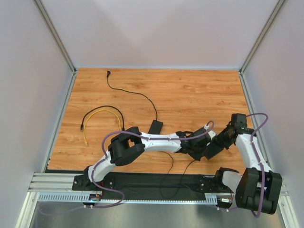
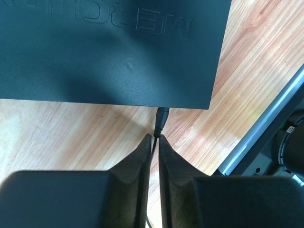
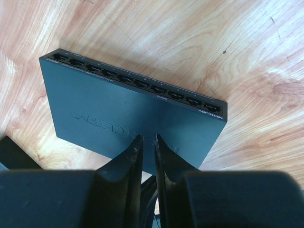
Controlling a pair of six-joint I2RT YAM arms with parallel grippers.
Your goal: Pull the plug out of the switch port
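Left gripper (image 2: 155,137): our fingers nearly closed, reaching right; Right gripper (image 3: 146,137): our 2 fingers narrowly apart, reaching left

switch (image 2: 109,47): edges cropped | top view: hidden beneath arms

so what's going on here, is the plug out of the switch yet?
Not yet. The plug is seated in the edge of the switch. The left gripper sits just behind it, fingers nearly closed around the thin cable rather than the plug body. The right gripper is over the switch top, fingers close together; whether it presses down can't be told. The row of ports on the far edge is empty.
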